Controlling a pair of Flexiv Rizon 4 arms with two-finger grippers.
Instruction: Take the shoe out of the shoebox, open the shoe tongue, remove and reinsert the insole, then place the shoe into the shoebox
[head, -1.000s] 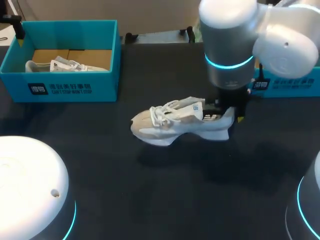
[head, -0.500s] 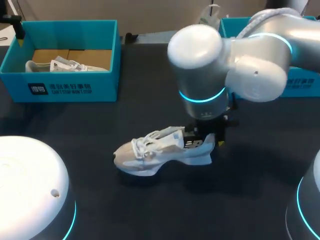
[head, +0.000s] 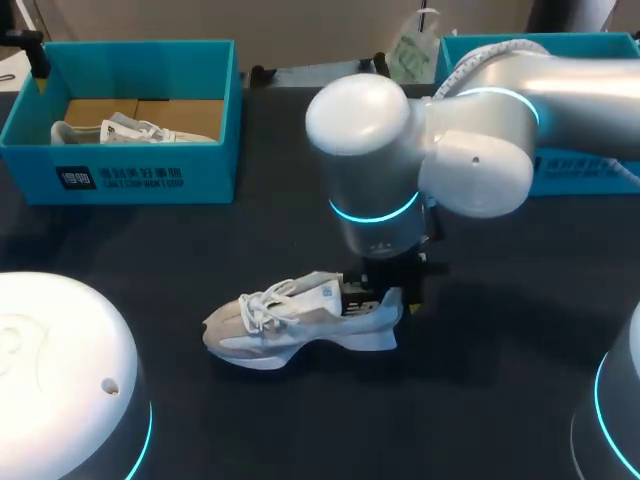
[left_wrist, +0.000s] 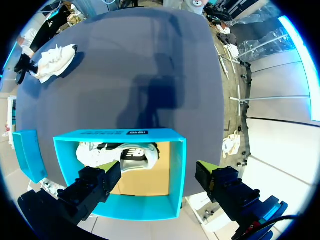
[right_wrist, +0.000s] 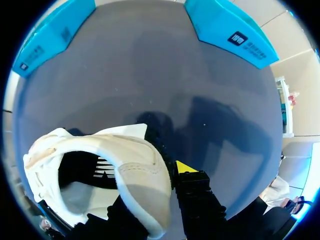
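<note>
The right gripper (head: 383, 293) pinches the heel rim of the white-and-beige laced sneaker (head: 290, 322), low over the middle of the black table (head: 500, 400); the left gripper (left_wrist: 157, 182) hangs spread open. Held by that soft rim alone, it may twist free.

Head camera overhead; left wrist high over shoebox (left_wrist: 100, 134); right wrist close at shoe (right_wrist: 145, 175), common to all.

White print on a dark label (head: 120, 180) marks the front wall of the left shoebox (head: 205, 160); the right shoebox (head: 590, 172) bears similar print. None reads clearly.
</note>
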